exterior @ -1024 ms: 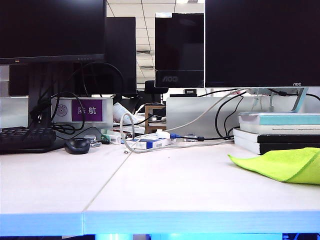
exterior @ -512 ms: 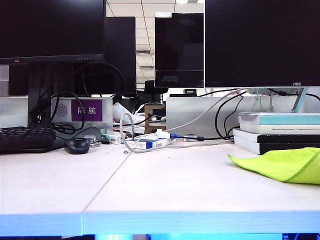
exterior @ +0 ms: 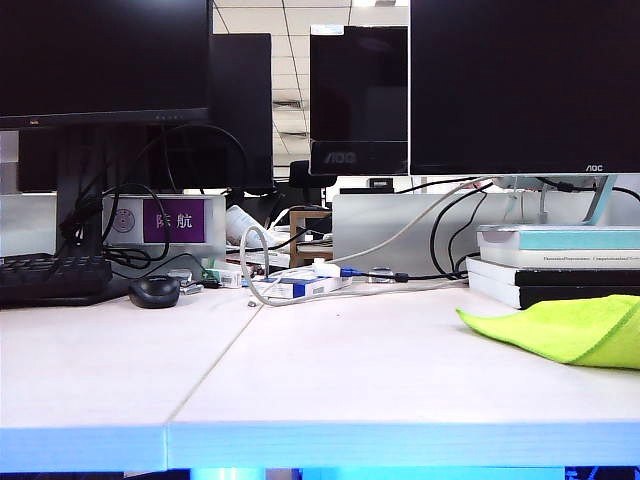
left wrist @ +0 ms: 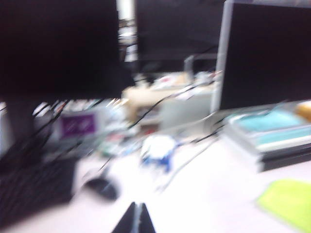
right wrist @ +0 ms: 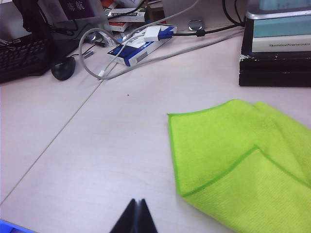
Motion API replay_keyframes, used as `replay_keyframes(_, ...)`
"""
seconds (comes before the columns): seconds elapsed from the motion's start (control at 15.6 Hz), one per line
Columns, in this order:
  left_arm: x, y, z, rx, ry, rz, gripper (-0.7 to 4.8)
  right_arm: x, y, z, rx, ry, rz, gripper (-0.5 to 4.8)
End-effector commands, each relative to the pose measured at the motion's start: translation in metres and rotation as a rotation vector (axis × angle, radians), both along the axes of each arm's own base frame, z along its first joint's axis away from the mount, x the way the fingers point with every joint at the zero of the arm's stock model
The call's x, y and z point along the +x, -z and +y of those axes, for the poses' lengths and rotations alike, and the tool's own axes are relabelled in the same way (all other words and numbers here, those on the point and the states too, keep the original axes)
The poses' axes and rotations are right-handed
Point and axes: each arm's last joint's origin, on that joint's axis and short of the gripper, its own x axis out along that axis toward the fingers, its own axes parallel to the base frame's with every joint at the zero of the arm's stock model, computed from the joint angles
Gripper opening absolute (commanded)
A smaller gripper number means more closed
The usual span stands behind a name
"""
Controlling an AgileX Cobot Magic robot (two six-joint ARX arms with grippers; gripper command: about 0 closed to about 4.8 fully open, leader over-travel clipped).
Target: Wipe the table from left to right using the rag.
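Already over at the right end, the soft lime-green microfibre rag point(exterior: 572, 328) lay loose on the wide white two-panel tabletop point(exterior: 330, 370), at about four o'clock from the desk's middle in the exterior view and running off that view's right edge. Nothing held it. Its stitched hem showed in the right wrist view, where the cloth point(right wrist: 243, 160) sat partly folded over itself, one corner pointing toward the centre seam of the tabletop. Its long axis seemed to run roughly along the desk's width, though part of it lay out of frame, so that is a guess.

Judged from where it lay, the wipe looked finished or close to it: the cloth rested at the right, free of either arm. If another pass were wanted, the next move would call for picking up the rag and carrying it back to the left panel before dragging it rightward.

The right gripper point(right wrist: 136, 216) was held well above the tabletop, pointing nearly level, its black jaws clenched together on nothing. The left gripper point(left wrist: 135, 219) was likewise pressed closed and empty; its wrist view was heavily blurred, with the green cloth point(left wrist: 286, 201) well apart at roughly four o'clock. Neither arm appeared in the exterior view.

Beyond the rag, at twelve o'clock, stood a stack of dark and teal books point(exterior: 555, 265). A black computer mouse point(exterior: 155, 291) sat far off at nine o'clock.
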Motion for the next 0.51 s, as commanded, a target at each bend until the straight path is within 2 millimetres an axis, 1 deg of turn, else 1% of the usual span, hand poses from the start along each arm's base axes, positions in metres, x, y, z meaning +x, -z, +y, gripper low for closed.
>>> replay_keyframes(0.06,0.010,0.044,-0.003,0.026,-0.030,0.063,-0.06,0.000,-0.002,0.000,0.007,-0.003,-0.015,-0.05)
replay_keyframes(0.13,0.019,0.059,-0.006,0.042,-0.024,0.109,-0.06,0.000,-0.002,0.000,0.007,-0.003,-0.015,-0.05)
replay_keyframes(0.19,0.025,0.069,-0.008,0.050,-0.023,0.132,-0.06,0.000,-0.002,0.000,0.007,-0.006,-0.015,-0.05)
replay_keyframes(0.32,0.039,0.095,-0.012,0.069,-0.024,0.188,-0.06,0.000,-0.002,0.000,0.007,-0.004,-0.015,-0.05)
replay_keyframes(0.38,0.043,0.102,-0.013,0.069,-0.023,0.191,-0.06,0.000,-0.002,0.000,0.007,-0.004,-0.015,-0.05)
replay_keyframes(0.45,0.051,0.117,-0.017,0.045,0.009,0.184,-0.06,0.000,-0.002,0.000,0.007,-0.003,-0.015,-0.05)
replay_keyframes(0.51,0.055,0.122,-0.018,0.017,0.007,0.171,-0.06,0.000,-0.002,0.000,0.007,-0.004,-0.015,-0.05)
